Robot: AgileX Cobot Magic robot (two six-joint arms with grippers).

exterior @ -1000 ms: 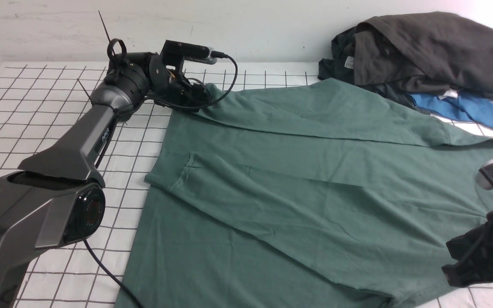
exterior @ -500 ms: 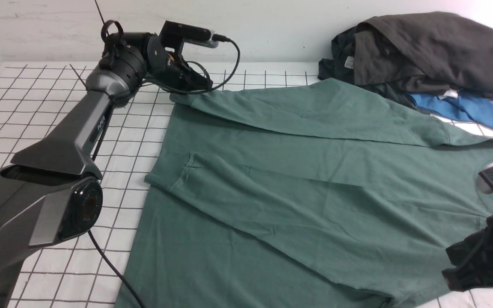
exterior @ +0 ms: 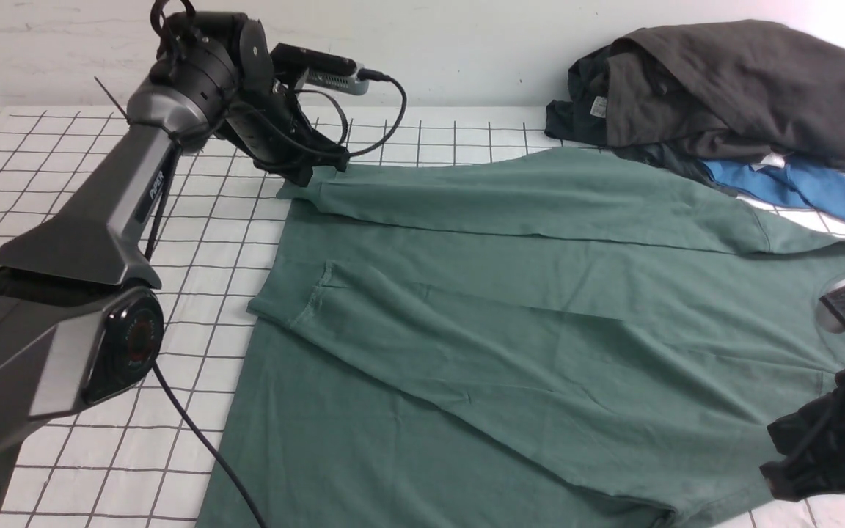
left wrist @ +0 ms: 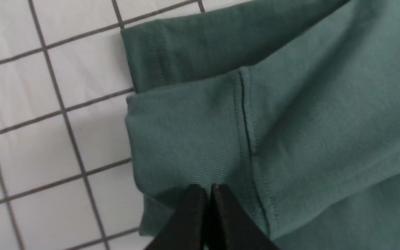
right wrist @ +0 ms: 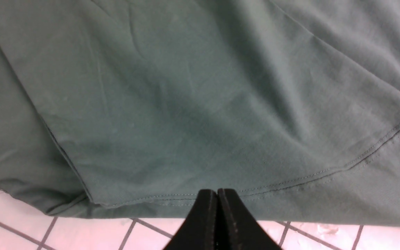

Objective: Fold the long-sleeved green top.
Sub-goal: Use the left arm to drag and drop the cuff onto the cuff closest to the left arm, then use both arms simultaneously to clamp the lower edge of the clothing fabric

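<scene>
Gridded table cover: work surface under both grippers. Its lines give a straight reference for squaring fold edges.
Green long-sleeved top: lies flat on the cover between the two grippers, hem end toward the left gripper and neck end toward the right gripper. It is spread wide so that folds land even.
Left arm: reaches out to the top's far hem end, judged to be positioning a sleeve end there.
Dark clothes pile: heaped well beyond the right gripper, at the top's far shoulder. Touching or just beside cannot be told. Not part of the task.
Far sleeve: laid across the body, ending at the left gripper's tips. Judged to be the fold in hand.
Near sleeve: already laid across the body, clear of both grippers.
Blue garment: tucked under the pile, apart from both grippers.
Right gripper: jaws pressed together at the top's near edge. Whether cloth is caught between them cannot be told. Judged to be idle above this end.
Left gripper: jaws together, pinching the cuff edge as far as the wrist view shows.
Ribbed cuff: directly ahead of the left tips, overlapping the hem corner. The next move calls for aligning the cuff with the hem before release.
</scene>
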